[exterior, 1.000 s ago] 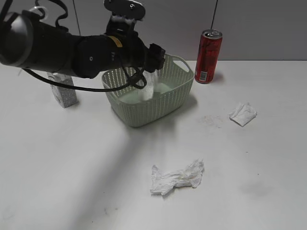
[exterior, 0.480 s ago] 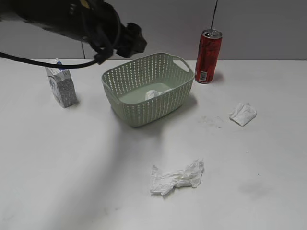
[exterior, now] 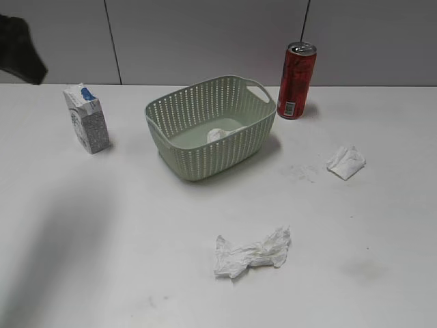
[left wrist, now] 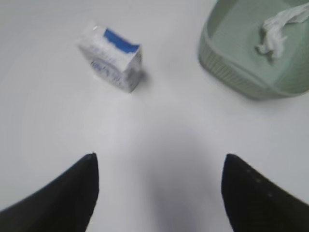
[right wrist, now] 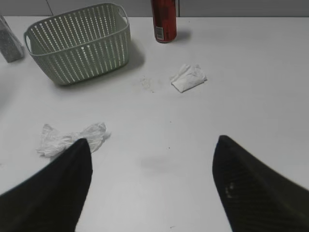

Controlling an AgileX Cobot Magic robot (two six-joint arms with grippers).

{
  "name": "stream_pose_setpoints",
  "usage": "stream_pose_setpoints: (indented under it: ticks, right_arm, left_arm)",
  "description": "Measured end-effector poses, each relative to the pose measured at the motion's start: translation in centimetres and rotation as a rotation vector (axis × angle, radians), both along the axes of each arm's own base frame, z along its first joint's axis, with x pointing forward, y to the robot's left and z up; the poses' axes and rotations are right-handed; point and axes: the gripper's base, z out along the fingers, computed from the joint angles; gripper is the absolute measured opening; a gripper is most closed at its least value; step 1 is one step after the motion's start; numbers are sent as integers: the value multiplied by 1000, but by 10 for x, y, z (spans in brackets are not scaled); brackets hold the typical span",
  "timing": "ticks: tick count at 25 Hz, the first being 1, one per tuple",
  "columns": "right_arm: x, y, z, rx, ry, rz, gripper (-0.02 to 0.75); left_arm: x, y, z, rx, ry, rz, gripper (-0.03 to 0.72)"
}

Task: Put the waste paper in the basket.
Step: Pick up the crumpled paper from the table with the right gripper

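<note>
The sage-green basket (exterior: 235,147) stands at the table's middle back with one white tissue wad (exterior: 217,134) inside; both show in the left wrist view, the basket (left wrist: 227,50) at upper right and the wad (left wrist: 274,30) within it. A second wad (exterior: 251,253) lies at the front centre, and also shows in the right wrist view (right wrist: 67,139). A third wad (exterior: 346,162) lies at the right, seen too in the right wrist view (right wrist: 188,78). My left gripper (left wrist: 159,162) is open and empty above bare table. My right gripper (right wrist: 152,145) is open and empty, above the table near the front wad.
A red can (exterior: 297,80) stands right of the basket by the back wall. A blue-and-white speckled carton (exterior: 87,118) stands left of the basket, also in the left wrist view (left wrist: 112,63). A dark part of the left arm (exterior: 20,48) shows at the top left corner.
My left arm let the wad drop into the basket, then pulled back up and to the left, almost out of the exterior view. The wad now lies in the basket.
</note>
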Motion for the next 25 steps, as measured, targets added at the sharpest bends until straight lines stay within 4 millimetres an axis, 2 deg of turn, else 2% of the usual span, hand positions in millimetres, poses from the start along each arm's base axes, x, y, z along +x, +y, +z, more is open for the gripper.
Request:
stream_pose_setpoints:
  ticks: [2, 5, 12, 20, 25]
  right_arm:
    - [3, 0, 2, 2, 3, -3, 589]
    - [19, 1, 5, -10, 59, -10, 589]
    - [65, 2, 15, -64, 147, -19, 589]
    - [129, 10, 15, -110, 354, -8, 589]
    - [180, 17, 13, -130, 490, -2, 589]
  left_arm:
    - [-11, 18, 5, 55, 47, 22, 577]
    - [-34, 34, 11, 104, 79, 46, 575]
    - [-112, 44, 13, 107, 18, 79, 568]
    - [-213, 49, -11, 84, -182, 105, 563]
    - [-261, 52, -33, 42, -327, 177, 563]
